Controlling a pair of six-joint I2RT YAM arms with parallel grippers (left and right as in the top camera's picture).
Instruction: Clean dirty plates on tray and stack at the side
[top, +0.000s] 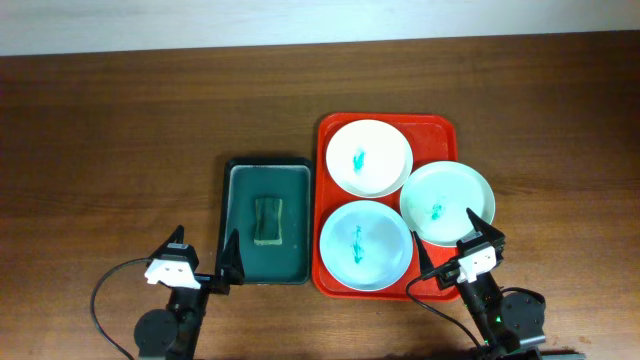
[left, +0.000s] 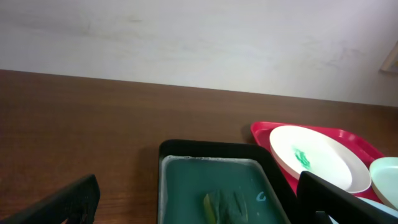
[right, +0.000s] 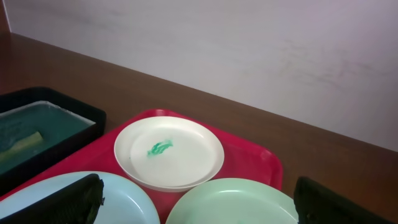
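Note:
The red tray (top: 436, 127) holds three plates, each with a teal smear: a white plate (top: 368, 158) at the back, a pale blue plate (top: 365, 245) at the front, and a pale green plate (top: 447, 203) overhanging the tray's right rim. My left gripper (top: 207, 242) is open and empty, raised at the front left corner of the dark green tray. My right gripper (top: 447, 235) is open and empty, just in front of the green plate. The right wrist view shows the white plate (right: 169, 152), blue plate (right: 130, 202), green plate (right: 236, 202) and tray (right: 249, 158).
A smaller dark green tray (top: 228, 215) with a sponge (top: 267, 220) stands just left of the red tray. In the left wrist view the sponge (left: 227, 208) lies in that tray (left: 205, 148), with the white plate (left: 314, 158) to the right. A wall rises behind the table.

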